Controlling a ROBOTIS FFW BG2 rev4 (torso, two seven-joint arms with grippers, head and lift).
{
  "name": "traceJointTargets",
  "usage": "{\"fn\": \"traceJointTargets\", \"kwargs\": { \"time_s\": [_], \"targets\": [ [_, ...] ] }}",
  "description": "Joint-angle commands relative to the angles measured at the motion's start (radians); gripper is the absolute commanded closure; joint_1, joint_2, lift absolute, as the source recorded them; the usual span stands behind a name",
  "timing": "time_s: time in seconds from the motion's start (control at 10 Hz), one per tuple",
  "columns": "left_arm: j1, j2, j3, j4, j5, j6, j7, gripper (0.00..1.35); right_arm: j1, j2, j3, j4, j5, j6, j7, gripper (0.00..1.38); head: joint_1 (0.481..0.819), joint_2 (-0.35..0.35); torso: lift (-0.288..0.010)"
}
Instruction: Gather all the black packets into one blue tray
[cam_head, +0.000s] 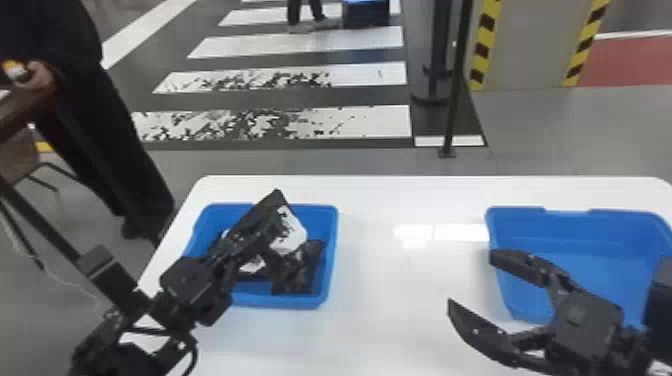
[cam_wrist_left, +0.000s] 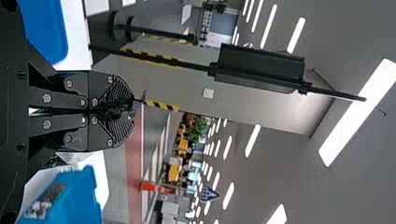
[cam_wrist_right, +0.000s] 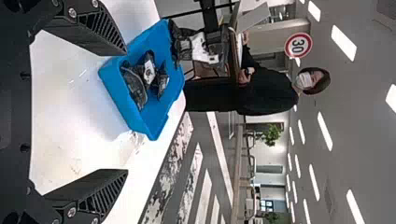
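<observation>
Head view: left gripper (cam_wrist_left: 133, 110) is pinching black packet (cam_head: 294, 231) over blue tray (cam_head: 331, 250)
Right gripper (cam_head: 471, 280): is hanging open
Packet handling: probably light, flexing, slipping; center pinch suiting

Room lies between left tray (cam_head: 331, 250) and right tray (cam_head: 585, 230); left arm (cam_head: 192, 282) overhangs the former.
</observation>
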Motion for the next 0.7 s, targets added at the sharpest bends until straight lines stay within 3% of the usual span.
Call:
{"fn": "traceJointTargets", "kwargs": {
  "time_s": [0.0,0.1,0.2,0.3,0.5,0.6],
  "targets": [
    [-0.024,-0.002,0.126,0.000,-0.099,0.005,-0.004,1.21,0.026,0.004,-0.020,-0.004,-0.004,0.000,0.000,0.13,0.695,0.180,-0.110],
    [-0.042,-0.001,0.194,0.000,-0.179,0.012,-0.007,1.21,0.043,0.012,-0.036,0.001,-0.008,-0.022,-0.006,0.13,0.695,0.218,-0.110],
    [-0.056,0.001,0.244,0.010,-0.234,0.012,-0.007,1.21,0.100,0.029,-0.066,-0.004,-0.056,-0.069,-0.060,0.13,0.695,0.265,-0.110],
    [-0.078,0.002,0.273,0.042,-0.270,-0.003,-0.007,1.21,0.159,0.061,-0.132,-0.009,-0.107,-0.130,-0.112,0.13,0.695,0.296,-0.110],
    [-0.120,0.019,0.287,0.128,-0.310,-0.012,-0.009,1.21,0.276,0.121,-0.248,-0.060,-0.183,-0.223,-0.233,0.13,0.695,0.284,-0.110],
    [-0.152,0.025,0.285,0.174,-0.342,-0.025,-0.011,1.21,0.328,0.131,-0.306,-0.100,-0.181,-0.248,-0.282,0.13,0.695,0.267,-0.110]
  ]
}}
